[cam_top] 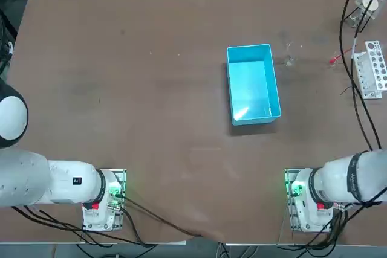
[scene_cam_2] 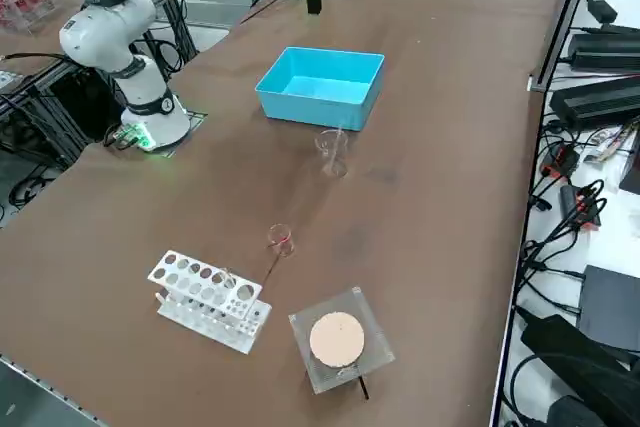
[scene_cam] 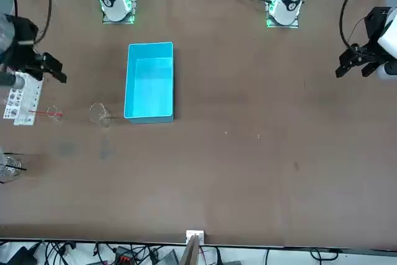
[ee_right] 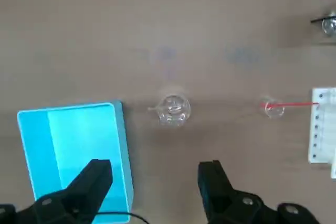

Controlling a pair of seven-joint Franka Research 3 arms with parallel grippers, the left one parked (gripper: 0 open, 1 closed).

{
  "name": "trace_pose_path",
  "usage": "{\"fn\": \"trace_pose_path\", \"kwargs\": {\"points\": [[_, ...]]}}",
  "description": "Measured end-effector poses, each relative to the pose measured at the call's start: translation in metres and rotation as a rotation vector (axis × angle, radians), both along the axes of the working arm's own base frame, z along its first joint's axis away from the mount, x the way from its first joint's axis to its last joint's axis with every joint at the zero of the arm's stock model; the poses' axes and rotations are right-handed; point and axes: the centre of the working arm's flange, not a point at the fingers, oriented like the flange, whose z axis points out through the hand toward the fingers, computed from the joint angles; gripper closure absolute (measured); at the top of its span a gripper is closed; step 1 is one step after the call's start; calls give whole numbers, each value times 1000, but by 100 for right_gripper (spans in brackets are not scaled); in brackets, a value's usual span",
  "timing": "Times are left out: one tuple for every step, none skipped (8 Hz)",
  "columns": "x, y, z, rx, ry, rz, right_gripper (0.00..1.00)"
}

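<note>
From overhead, the right arm [cam_top: 347, 179] rises from its base at the bottom right of the brown table [cam_top: 151, 119]. A blue tray [cam_top: 253, 83] lies right of the table's middle. A clear beaker [cam_top: 289, 58] stands just beside the tray's far right corner. Farther right lies a white rack [cam_top: 375, 67], with a red rod [cam_top: 335, 58] between it and the beaker.

From across the table, the right gripper [scene_cam: 59, 71] hangs on the robot's right side of the table, high above the area by the beaker and tray. The beaker [scene_cam: 99, 114] stands well below it, near the tray [scene_cam: 149, 82]. A small glass [scene_cam: 53, 113] holding the red rod sits between beaker and rack.

From the right side, the beaker [scene_cam_2: 333, 152] stands upright just in front of the tray [scene_cam_2: 320, 87]. The small glass [scene_cam_2: 281, 239] is nearer the camera, then the rack [scene_cam_2: 208, 297].

In the wrist view, the right gripper [ee_right: 157, 182] is raised above the table, its two fingers [ee_right: 212, 182] spread wide with nothing between them. The beaker [ee_right: 170, 109] is beyond the fingertips, untouched, roughly in line with the gap. The tray [ee_right: 73, 145] lies to one side and the small glass [ee_right: 274, 108] to the other.
</note>
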Motion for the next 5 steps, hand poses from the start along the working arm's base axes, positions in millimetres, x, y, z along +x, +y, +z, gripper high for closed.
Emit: {"fn": "trace_pose_path", "kwargs": {"points": [[-8, 0, 7, -1, 3, 58, 0], [-15, -2, 14, -1, -4, 100, 0], [-20, -4, 19, -2, -9, 114, 0], [-24, -5, 19, -2, -6, 112, 0], [-27, -6, 15, -2, 2, 106, 0]]}}
